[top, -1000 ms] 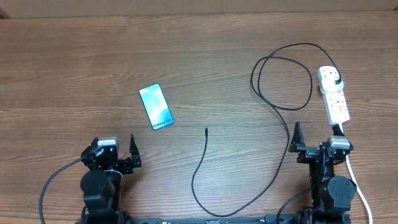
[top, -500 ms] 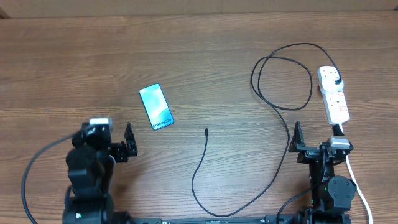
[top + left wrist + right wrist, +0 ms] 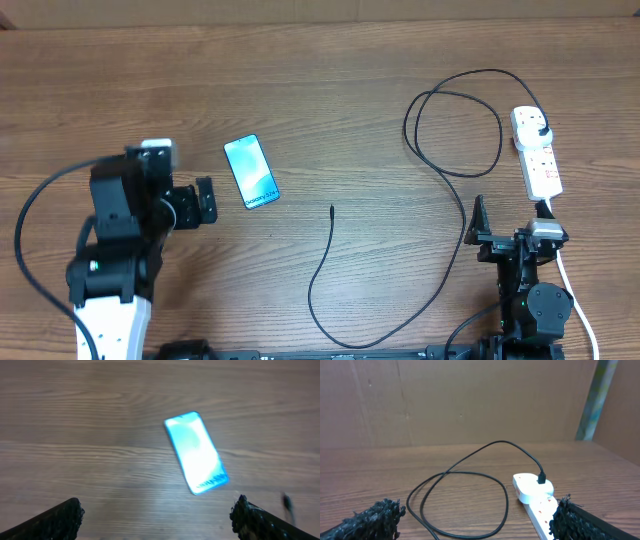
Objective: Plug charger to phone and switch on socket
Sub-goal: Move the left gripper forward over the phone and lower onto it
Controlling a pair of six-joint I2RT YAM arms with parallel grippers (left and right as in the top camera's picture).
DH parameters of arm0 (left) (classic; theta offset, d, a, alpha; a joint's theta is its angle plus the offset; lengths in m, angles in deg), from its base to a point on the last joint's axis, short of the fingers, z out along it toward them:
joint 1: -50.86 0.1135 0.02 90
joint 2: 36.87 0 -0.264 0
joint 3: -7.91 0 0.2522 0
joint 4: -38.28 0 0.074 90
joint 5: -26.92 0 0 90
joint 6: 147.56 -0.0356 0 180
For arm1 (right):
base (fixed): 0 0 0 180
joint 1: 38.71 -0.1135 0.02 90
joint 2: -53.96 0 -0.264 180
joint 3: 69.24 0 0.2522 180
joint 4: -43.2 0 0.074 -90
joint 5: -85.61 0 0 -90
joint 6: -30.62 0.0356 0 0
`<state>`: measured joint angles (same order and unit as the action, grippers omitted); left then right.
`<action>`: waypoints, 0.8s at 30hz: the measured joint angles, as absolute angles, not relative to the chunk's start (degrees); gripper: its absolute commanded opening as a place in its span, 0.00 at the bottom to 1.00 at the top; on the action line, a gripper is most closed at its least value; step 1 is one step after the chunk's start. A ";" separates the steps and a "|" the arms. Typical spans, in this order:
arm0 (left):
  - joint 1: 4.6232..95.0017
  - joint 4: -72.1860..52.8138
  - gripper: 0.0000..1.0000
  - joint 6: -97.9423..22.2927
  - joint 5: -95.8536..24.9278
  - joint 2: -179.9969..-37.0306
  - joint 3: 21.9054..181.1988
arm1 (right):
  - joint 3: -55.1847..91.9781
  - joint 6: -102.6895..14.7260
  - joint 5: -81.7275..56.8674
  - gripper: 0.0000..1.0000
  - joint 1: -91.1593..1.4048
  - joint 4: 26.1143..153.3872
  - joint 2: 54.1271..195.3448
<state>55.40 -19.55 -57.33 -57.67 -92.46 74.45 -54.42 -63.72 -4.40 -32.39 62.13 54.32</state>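
1. Two grippers are in view, and neither one grasps anything.
2. The left gripper (image 3: 208,202) hangs over the left half of the desk (image 3: 350,90). Its jaws are spread wide and point down and toward the far edge. The left wrist view shows its fingertips (image 3: 62,517) at the two sides of the picture, with the phone on the wood between them.
3. The phone (image 3: 250,171) lies flat, left of the desk's middle, with its cyan screen up. It is tilted, and the end with dark blue text points toward the near edge. It lies just beside the left gripper, on the side toward the right edge, and does not touch it.
4. The right gripper (image 3: 511,215) rests by the near edge at the right. It is released, with its jaws far apart and aimed at the far edge.
5. The socket (image 3: 537,155) lies close to the right edge, just past the right gripper. Its white cord (image 3: 575,290) runs toward the near right corner.
6. The charger (image 3: 322,265) has its black plug (image 3: 541,131) seated in the socket's far end. Its cable loops toward the far edge, sweeps down to the near edge and curves back up.
7. The connector tip (image 3: 332,210) lies free on the wood near the desk's middle, well apart from the phone.
8. Whether the socket's switches are on cannot be told.
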 measured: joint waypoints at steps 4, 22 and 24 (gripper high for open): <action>55.40 -19.97 1.00 -60.65 -50.00 -95.04 76.35 | -54.42 -63.70 -4.38 1.00 -32.39 62.11 54.32; 54.46 -21.19 1.00 -48.76 -46.06 -100.02 76.83 | -54.42 -63.72 -4.38 1.00 -32.39 62.09 54.35; 52.97 -22.35 1.00 -46.88 -47.79 -102.10 77.84 | -54.42 -63.72 -4.35 1.00 -32.39 62.13 54.32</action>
<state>52.97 -22.35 -46.88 -47.79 -102.10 77.84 -54.42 -63.72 -4.35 -32.39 62.13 54.32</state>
